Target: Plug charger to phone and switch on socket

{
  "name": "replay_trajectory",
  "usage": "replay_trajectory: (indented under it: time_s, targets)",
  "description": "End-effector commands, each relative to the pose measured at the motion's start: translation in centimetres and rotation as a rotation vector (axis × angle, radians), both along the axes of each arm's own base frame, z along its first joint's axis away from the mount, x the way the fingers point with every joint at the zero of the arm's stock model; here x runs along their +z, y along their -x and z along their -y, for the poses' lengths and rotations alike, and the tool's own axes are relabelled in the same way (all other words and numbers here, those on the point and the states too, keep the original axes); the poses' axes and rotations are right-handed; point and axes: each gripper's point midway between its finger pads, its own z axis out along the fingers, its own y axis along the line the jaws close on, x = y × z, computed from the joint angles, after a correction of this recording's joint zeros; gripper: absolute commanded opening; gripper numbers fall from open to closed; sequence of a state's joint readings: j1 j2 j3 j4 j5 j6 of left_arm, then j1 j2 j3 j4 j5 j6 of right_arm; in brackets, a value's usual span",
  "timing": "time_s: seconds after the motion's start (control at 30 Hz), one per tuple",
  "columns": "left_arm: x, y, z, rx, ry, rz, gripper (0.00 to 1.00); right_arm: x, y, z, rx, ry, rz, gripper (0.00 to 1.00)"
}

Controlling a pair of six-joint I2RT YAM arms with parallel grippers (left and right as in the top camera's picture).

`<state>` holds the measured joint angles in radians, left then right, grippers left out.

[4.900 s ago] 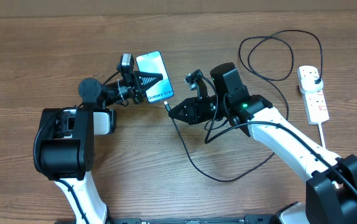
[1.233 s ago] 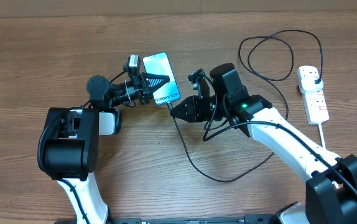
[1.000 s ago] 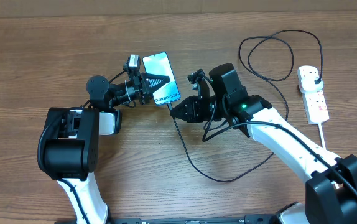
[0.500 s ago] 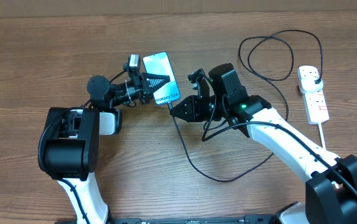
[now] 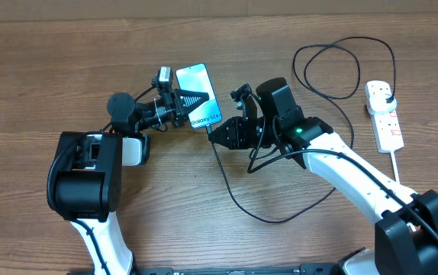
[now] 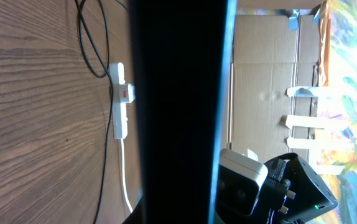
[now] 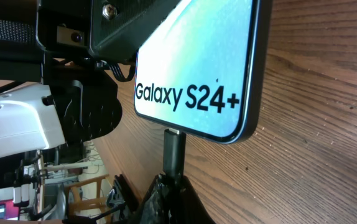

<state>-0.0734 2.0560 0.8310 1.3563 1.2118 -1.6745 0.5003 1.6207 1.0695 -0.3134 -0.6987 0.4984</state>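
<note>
The left claw (image 5: 182, 98) pinched the phone (image 5: 191, 77). Just right of it, the right claw (image 5: 213, 134) pinched the charger (image 7: 174, 149) tip at the phone's lower edge, seemingly entering the port. The socket (image 5: 385, 114), well right of the phone on the desk (image 5: 51, 61), apparently remained to be switched on.

— Underneath everything?
— Brown wood-grain table (image 5: 43, 53), evenly lit; grain running lengthwise.
— And past its far edge?
— Upright cardboard panel (image 6: 262, 74), marked with white strips (image 6: 303, 121); beside it a bright surface (image 6: 352, 56) patterned in yellow, blue and pink; elsewhere, dim blurred clutter (image 7: 23, 183), too small to name.
</note>
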Motion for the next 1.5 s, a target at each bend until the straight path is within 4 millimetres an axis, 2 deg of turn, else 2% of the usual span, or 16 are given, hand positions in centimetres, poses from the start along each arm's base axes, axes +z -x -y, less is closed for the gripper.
replay_trajectory:
  time_s: [0.0,0.27,0.47,0.53,0.6,0.77,0.97,1.1,1.23,1.47]
  targets:
    - [0.8,3.1,2.0,-0.168,-0.021,0.059,0.04,0.8,-1.7,0.2,-0.058,0.011,0.069,0.04]
    - [0.7,3.2,2.0,-0.178,-0.022,0.059,0.05,0.7,-1.7,0.2,-0.057,0.013,0.066,0.04]
    - [0.8,2.8,1.7,-0.153,-0.024,0.081,0.04,-0.2,0.2,0.7,0.02,0.044,0.034,0.06]
    - [0.8,2.7,1.6,-0.15,-0.027,0.091,0.05,-0.1,0.5,1.1,0.025,0.054,0.032,0.18]
    - [0.8,2.7,1.6,-0.148,-0.027,0.091,0.04,0.5,0.8,1.4,0.037,0.052,0.048,0.25]
    - [0.7,2.6,1.6,-0.139,-0.029,0.099,0.04,3.6,2.0,2.4,0.052,0.042,0.127,0.41]
    - [0.4,2.3,1.7,-0.129,-0.034,0.087,0.05,7.1,3.3,4.8,-0.006,0.095,0.243,0.65]
    - [-0.7,2.3,2.2,-0.126,-0.052,0.068,0.05,7.9,3.8,7.1,-0.087,0.18,0.278,0.74]
    - [-2.3,2.3,3.1,-0.12,-0.087,0.044,0.04,8.0,4.5,9.0,-0.14,0.249,0.285,0.76]
    - [-6.5,2.9,4.8,-0.111,-0.198,-0.039,0.04,7.5,5.3,9.9,-0.15,0.292,0.261,0.76]
